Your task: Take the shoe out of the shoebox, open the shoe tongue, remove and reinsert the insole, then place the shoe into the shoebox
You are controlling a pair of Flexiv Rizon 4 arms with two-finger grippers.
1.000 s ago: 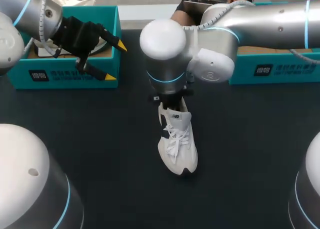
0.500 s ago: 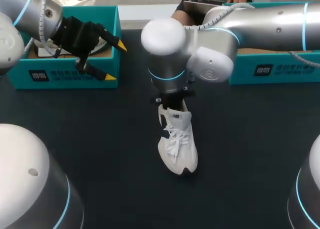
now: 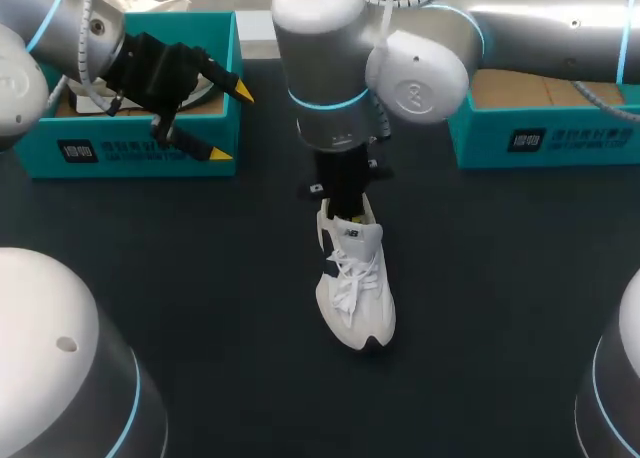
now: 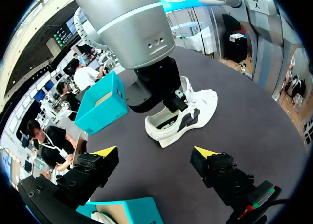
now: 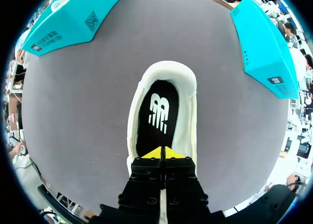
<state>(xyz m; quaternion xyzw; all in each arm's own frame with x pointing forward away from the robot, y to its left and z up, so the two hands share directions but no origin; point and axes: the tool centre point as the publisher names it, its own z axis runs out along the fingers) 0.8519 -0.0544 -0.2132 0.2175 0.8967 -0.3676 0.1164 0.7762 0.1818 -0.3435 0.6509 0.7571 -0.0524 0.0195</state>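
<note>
A white shoe with dark side trim stands on the dark table, toe toward the near edge. My right gripper comes straight down over its heel opening. In the right wrist view that gripper is shut, its yellow tips pressed together just above the black insole with a white logo, which lies flat inside the shoe. I see nothing held between the tips. My left gripper hangs open over the left teal shoebox. The left wrist view shows its gripper wide apart, well away from the shoe.
A second teal shoebox stands at the back right, with brown cardboard inside. In the right wrist view the two boxes flank the shoe at a distance. Bare dark table surrounds the shoe on all sides.
My right arm's large wrist joint has risen and shifted toward the back of the table. The shoe and the left arm have kept still.
</note>
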